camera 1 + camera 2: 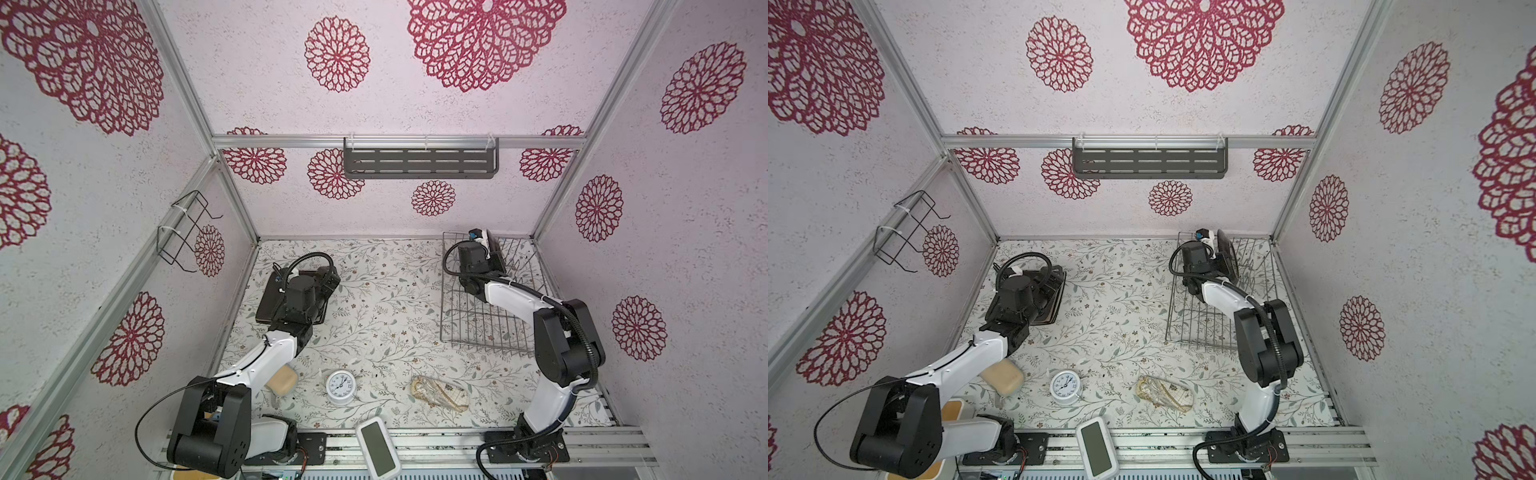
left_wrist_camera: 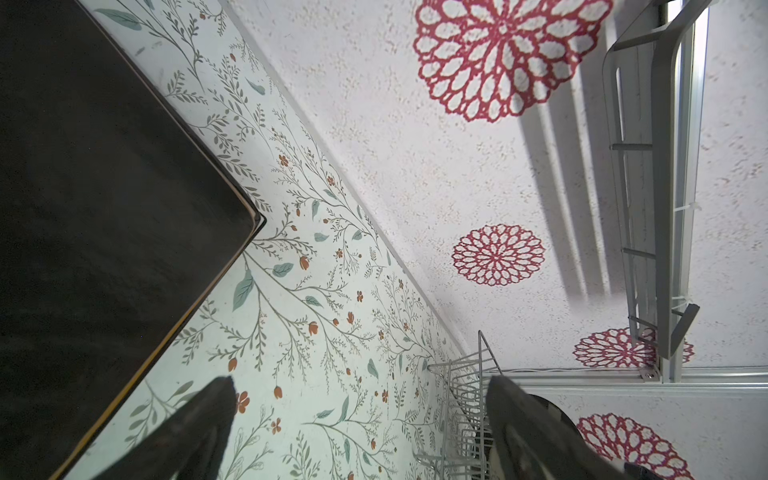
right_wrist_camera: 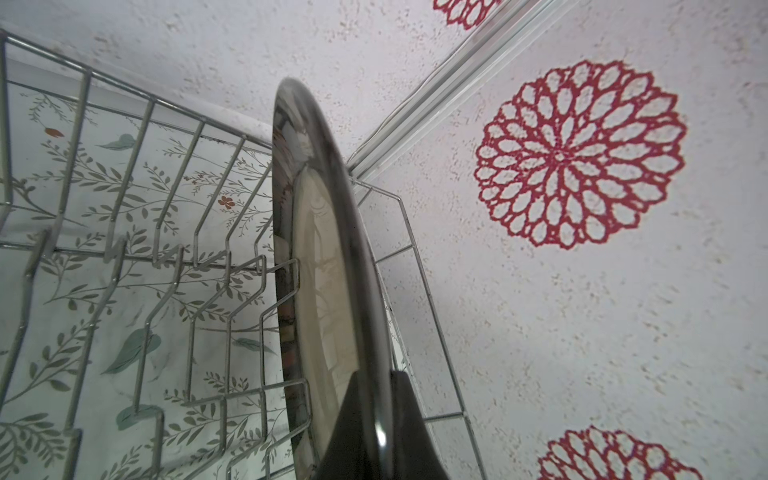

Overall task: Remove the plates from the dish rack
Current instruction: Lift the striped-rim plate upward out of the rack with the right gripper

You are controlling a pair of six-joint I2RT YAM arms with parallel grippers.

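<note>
In both top views your left gripper (image 1: 329, 282) hangs over the stack of dark brown square plates (image 1: 268, 299). They lie flat on the floral table (image 1: 386, 316), left of the middle. Your right gripper (image 1: 1210, 242) reaches into the far end of the dish rack (image 1: 1200, 330) on the table's right side. It meets a dark-rimmed plate (image 1: 1227, 254) standing upright among the tines. Near the front edge sits a white alarm clock (image 1: 340, 384). Its 12 reads at the top of the dial, and the other numerals are too small to make out. The white gadget (image 1: 377, 446) at the front rail shows a grey-green screen.

In the left wrist view, the left gripper (image 2: 360, 381) has its 2 fingers (image 2: 208, 415) spread wide, with nothing held between them. The dark brown square plates (image 2: 104, 208) lie off to one side, and the dish rack (image 2: 461, 374) is well beyond.

In the right wrist view, the right gripper (image 3: 382, 419) is pinched tight on the rim of the dark-rimmed plate (image 3: 324, 270). The plate is glossy with a cream centre, and it stands on edge in the dish rack (image 3: 166, 257).
</note>
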